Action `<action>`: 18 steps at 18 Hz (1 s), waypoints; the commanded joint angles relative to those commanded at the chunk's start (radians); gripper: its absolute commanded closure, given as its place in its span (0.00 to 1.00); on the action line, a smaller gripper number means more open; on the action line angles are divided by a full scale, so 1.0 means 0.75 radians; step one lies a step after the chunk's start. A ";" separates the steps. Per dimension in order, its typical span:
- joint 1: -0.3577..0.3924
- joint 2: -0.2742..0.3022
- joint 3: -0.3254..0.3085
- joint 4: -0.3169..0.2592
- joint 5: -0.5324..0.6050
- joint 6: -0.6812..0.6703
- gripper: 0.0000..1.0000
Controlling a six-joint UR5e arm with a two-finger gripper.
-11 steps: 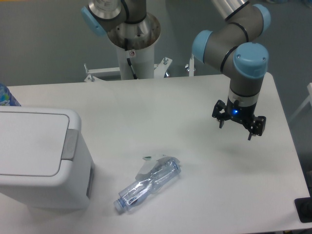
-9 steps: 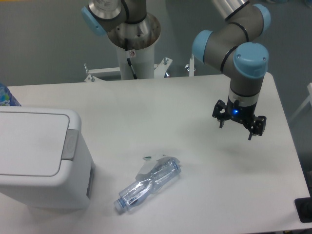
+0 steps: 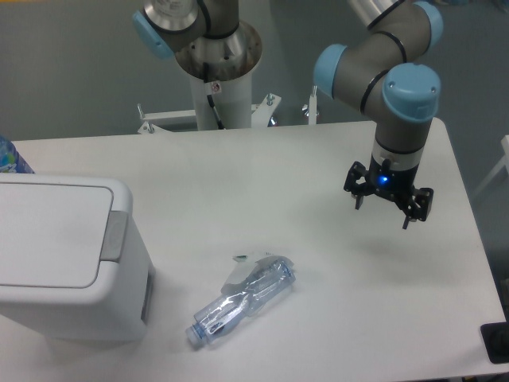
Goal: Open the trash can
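Between the closed trash can (image 3: 67, 263) and the open, empty end effector (image 3: 387, 208) lies a crushed bottle (image 3: 242, 301).

White trash can (image 3: 67, 263) with grey tab, clear bottle (image 3: 242, 301), white table (image 3: 262, 175), black fingers (image 3: 359, 199).

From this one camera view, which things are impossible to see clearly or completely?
- Trash can: its left side is cut off by the left picture edge; the closed lid hides the inside.
- Blue object behind the can: mostly cut off by the left edge, not identifiable.
- Gripper: small and dark, so the fingers' gap is hard to judge.
- Black object: cut by the right edge.
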State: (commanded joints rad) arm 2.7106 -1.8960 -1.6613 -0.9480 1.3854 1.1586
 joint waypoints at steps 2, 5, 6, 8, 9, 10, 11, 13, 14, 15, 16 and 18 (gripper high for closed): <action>-0.037 0.006 -0.002 -0.004 -0.006 -0.080 0.00; -0.108 0.029 0.000 -0.012 -0.027 -0.301 0.00; -0.131 0.029 -0.002 -0.012 -0.041 -0.364 0.00; -0.170 0.053 -0.002 -0.010 -0.072 -0.444 0.00; -0.190 0.059 0.000 -0.010 -0.088 -0.479 0.00; -0.200 0.071 0.000 -0.010 -0.111 -0.528 0.00; -0.203 0.094 0.000 -0.010 -0.143 -0.573 0.00; -0.209 0.133 0.000 -0.010 -0.200 -0.643 0.00; -0.221 0.153 0.002 -0.010 -0.221 -0.675 0.00; -0.237 0.170 0.002 -0.010 -0.233 -0.710 0.00; -0.251 0.182 0.002 -0.008 -0.240 -0.749 0.00; -0.278 0.200 0.016 -0.004 -0.256 -0.843 0.00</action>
State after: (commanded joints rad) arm 2.5020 -1.7457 -1.6491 -0.9511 1.1935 0.5265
